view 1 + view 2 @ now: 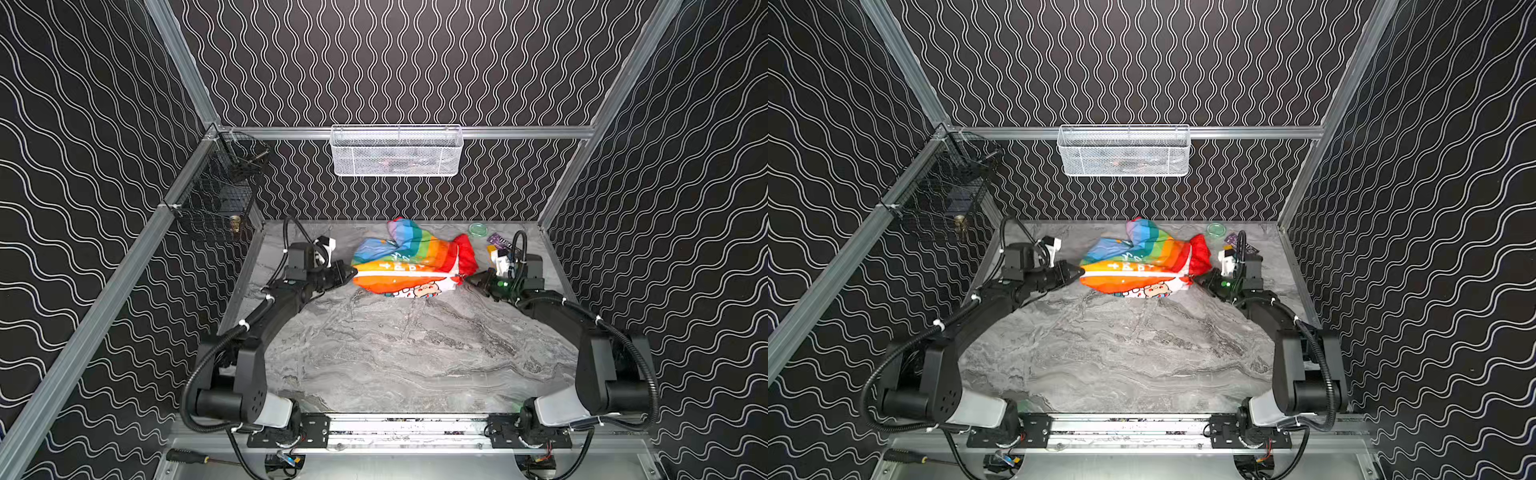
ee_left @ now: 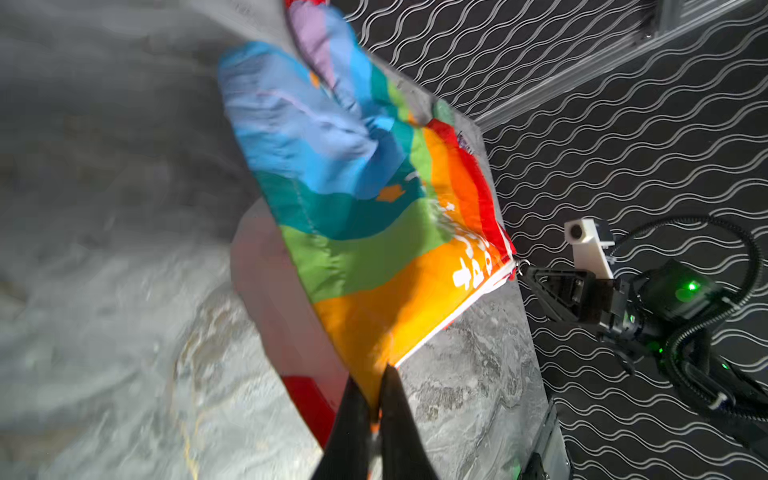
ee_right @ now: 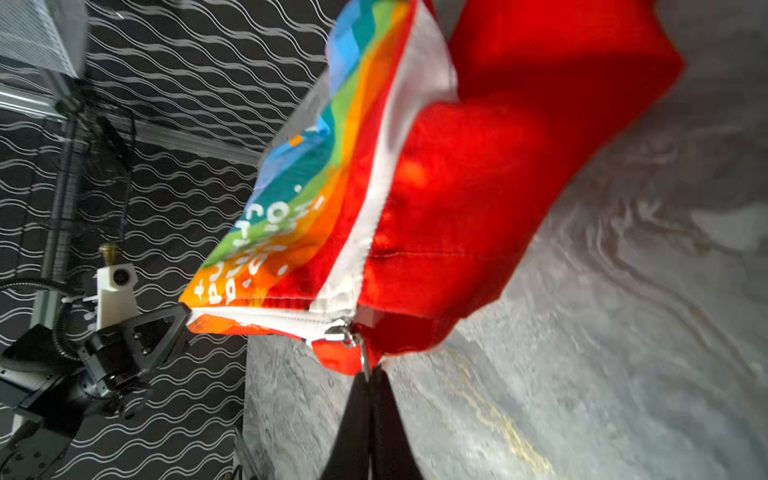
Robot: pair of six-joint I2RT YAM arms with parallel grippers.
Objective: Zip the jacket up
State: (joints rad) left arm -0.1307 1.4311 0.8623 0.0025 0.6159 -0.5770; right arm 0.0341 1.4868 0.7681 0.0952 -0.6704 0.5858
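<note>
The jacket [image 1: 399, 257] lies bunched on the grey marble table [image 1: 395, 353] directly beneath the white mesh basket [image 1: 397, 153] that hangs on the back wall, and in both top views it spans about the basket's width. The left gripper [image 1: 352, 272] sits under the basket's left end, its fingers pressed together on the orange bottom corner of the jacket, where the zipper line begins; the left wrist view shows the two black tips [image 2: 376, 372] pinching that cloth. The right gripper [image 1: 464, 278] sits under the basket's right end, its fingers closed on the metal zipper pull [image 3: 365, 355], which hangs from the slider [image 3: 338, 332] just at the fingertips. Between the two grippers the white zipper [image 3: 270, 318] runs as a straight, taut line with its teeth joined all the way up to the slider. The slider rests by the white collar seam. The jacket is striped blue, teal, green, yellow, orange and red, with white lettering [image 3: 249, 249] along the orange band. Its red hood [image 3: 519, 145] bulges out past the slider on the side of the basket's right end. A strip of white cartoon-print lining [image 1: 415, 289] peeks out along the near edge, below the zipper.
</note>
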